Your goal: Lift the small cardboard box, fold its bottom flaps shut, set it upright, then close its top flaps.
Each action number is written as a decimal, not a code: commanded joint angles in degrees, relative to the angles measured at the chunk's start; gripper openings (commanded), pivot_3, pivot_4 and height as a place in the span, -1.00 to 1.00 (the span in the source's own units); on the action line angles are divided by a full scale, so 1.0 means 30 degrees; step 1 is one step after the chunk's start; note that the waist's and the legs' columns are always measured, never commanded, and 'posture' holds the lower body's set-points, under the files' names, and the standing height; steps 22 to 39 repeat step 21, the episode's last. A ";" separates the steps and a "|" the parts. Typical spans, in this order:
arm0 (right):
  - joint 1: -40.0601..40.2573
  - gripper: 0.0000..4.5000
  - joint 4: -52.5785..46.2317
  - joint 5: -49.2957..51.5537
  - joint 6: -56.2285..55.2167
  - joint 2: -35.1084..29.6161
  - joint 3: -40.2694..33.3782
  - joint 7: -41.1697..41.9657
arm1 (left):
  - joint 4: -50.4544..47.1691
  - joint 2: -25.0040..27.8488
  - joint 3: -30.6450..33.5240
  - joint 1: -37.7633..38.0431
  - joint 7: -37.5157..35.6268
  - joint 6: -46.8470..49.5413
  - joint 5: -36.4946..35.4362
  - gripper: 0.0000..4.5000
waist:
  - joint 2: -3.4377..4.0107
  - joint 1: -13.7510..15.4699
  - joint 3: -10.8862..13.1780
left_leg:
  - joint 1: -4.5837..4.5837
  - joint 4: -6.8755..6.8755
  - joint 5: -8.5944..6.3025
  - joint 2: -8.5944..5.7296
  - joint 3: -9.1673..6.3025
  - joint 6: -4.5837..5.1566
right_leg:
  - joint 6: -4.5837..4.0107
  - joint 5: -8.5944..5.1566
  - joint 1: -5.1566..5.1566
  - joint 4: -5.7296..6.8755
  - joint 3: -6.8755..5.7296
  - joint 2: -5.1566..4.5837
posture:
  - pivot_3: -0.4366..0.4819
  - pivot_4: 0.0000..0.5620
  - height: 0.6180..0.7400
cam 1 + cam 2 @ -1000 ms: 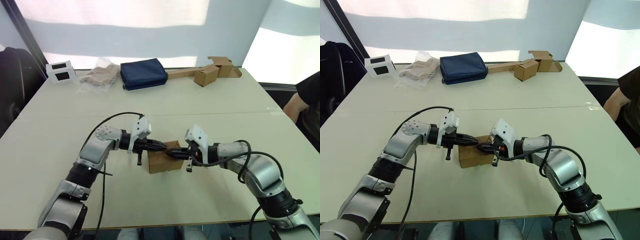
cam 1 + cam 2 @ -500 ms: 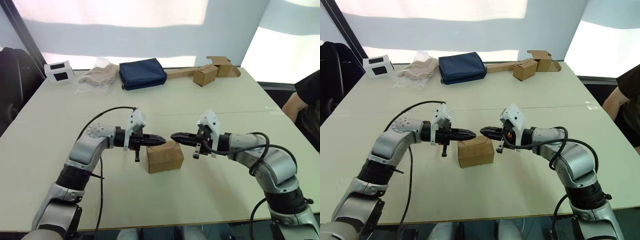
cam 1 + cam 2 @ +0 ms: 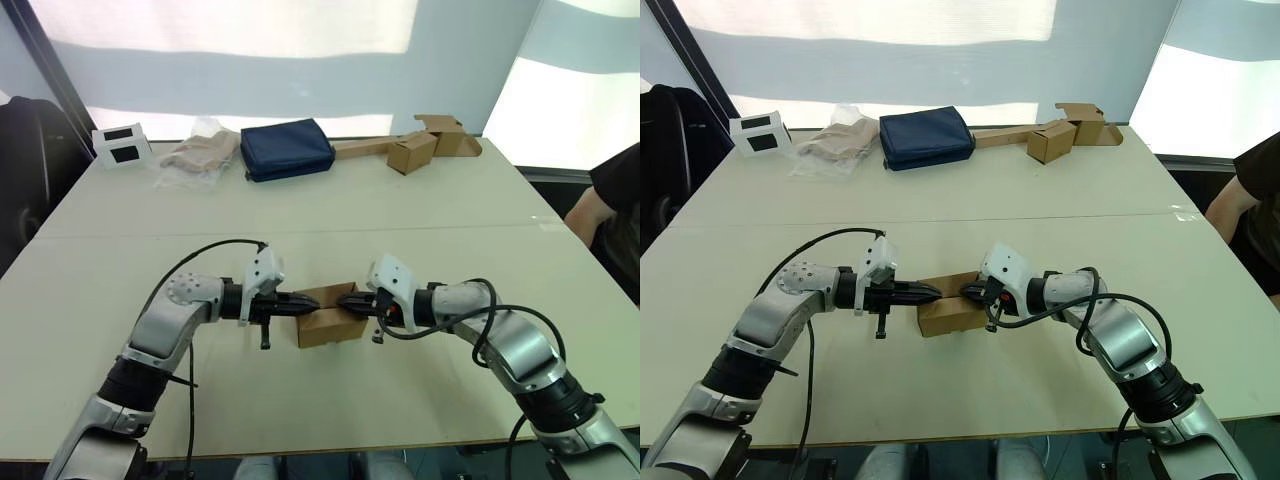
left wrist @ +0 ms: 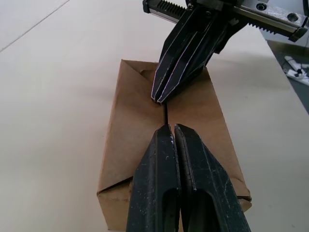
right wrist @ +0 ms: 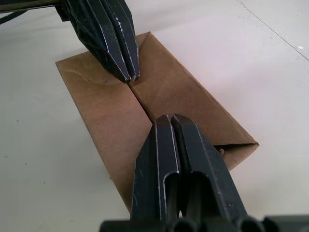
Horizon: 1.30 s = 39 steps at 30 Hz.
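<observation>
The box (image 3: 328,314) sits upright on the table (image 3: 420,215), mid-front, between my arms. Its top flaps (image 4: 193,111) lie folded flat, with the seam running arm to arm. The left gripper (image 3: 308,306) and right gripper (image 3: 346,301) are both pinched closed and empty, tips on the seam from opposite ends, nearly meeting. Both are equally near; I judge the next press goes straight down.

Small cardboard box (image 3: 328,318) on table (image 3: 400,215), between left gripper (image 3: 303,306), right gripper (image 3: 343,300).
</observation>
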 commanded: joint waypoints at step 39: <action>0.4481 -1.00 -0.6956 0.6797 0.4312 -0.8151 -1.0627 0.3806 | -0.7661 0.8035 1.0471 0.7005 -0.0435 0.5030 -0.6300 -0.97 | 0.0016 -0.0003 0.0031 | -0.0089 -0.0040 -0.0002 0.0054 0.0016 -0.0003 | -0.0049 -0.0030 -0.0062 -0.0131 -0.0009 -0.0045 | -0.05 -0.47 1.00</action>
